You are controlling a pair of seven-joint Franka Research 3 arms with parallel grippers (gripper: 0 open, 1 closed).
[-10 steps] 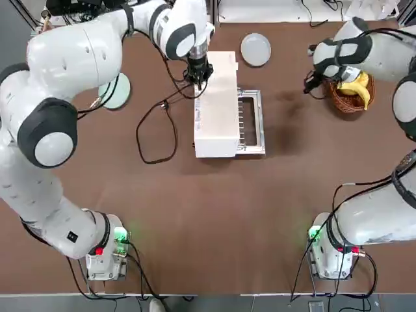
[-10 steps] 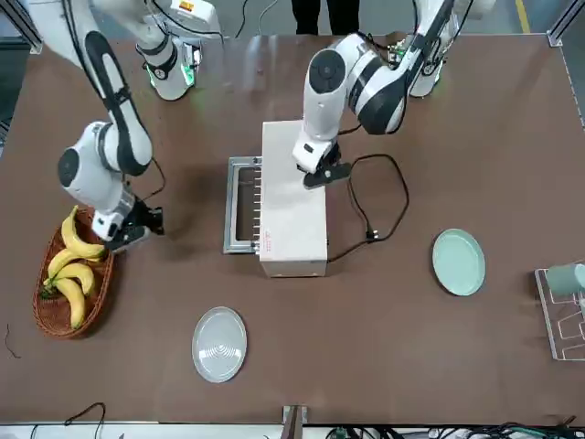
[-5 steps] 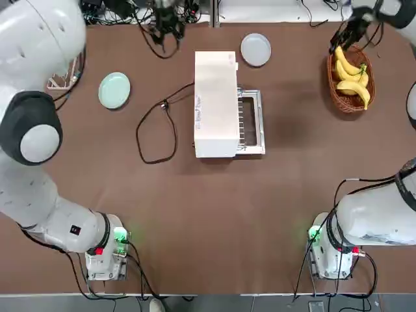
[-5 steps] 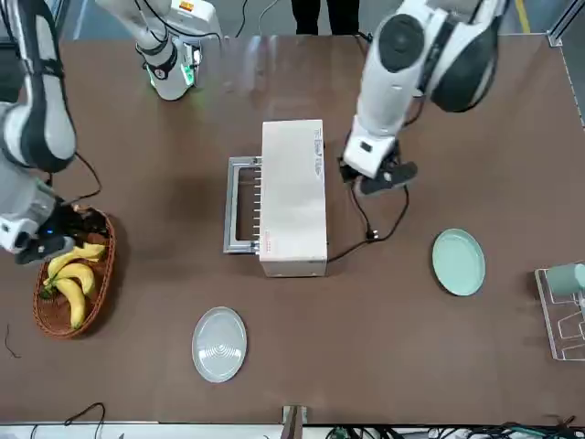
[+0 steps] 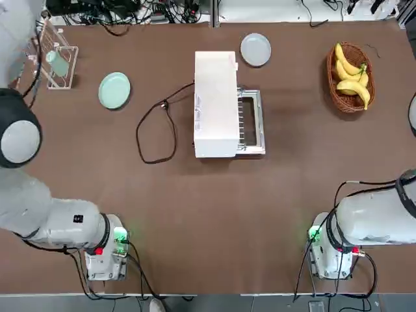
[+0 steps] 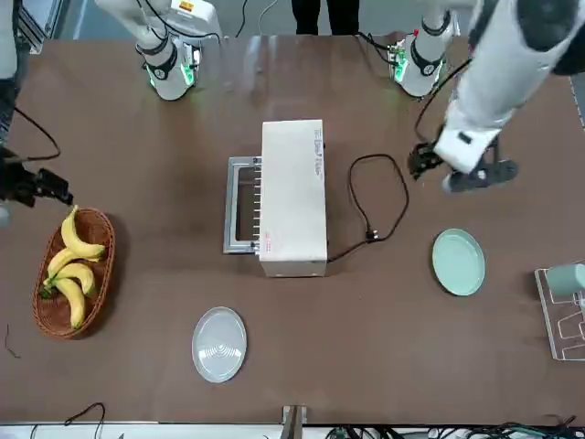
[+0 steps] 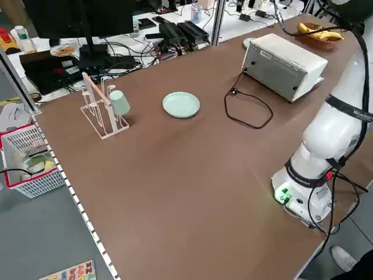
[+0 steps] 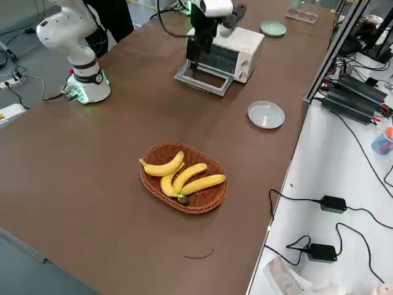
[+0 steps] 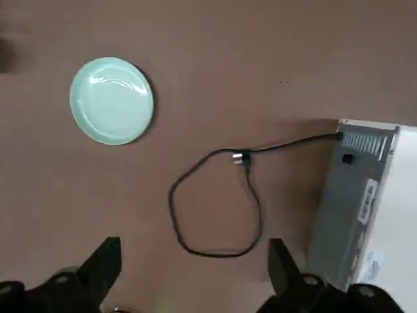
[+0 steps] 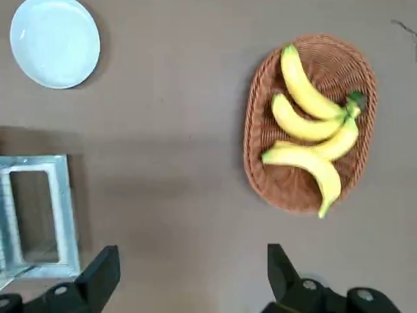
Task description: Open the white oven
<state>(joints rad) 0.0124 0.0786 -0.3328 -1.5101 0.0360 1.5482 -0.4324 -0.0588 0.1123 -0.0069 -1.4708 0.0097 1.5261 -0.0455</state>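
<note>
1. Near the middle of the brown tabletop (image 5: 214,214) stands the white oven (image 5: 215,104), with its grey-framed glass door (image 5: 250,122) folded down flat on the side toward the right arm.
2. The oven's black power cord (image 5: 156,130) runs from its back and lies in a loose loop on the tabletop, its plug unconnected.
3. The left tool (image 6: 463,171) hangs raised above the tabletop between the cord and the green plate (image 6: 458,262), holding nothing; its wrist view shows its fingers (image 9: 104,261) spread wide.
4. The right tool (image 10: 189,274) is raised over the strip between the open door and the wicker basket of bananas (image 5: 351,77), its fingers wide apart and empty.
5. A grey plate (image 5: 255,49) lies just beyond the oven's far end.
6. A rack with a pale green cup (image 5: 57,62) stands at the far left corner, near the green plate.
</note>
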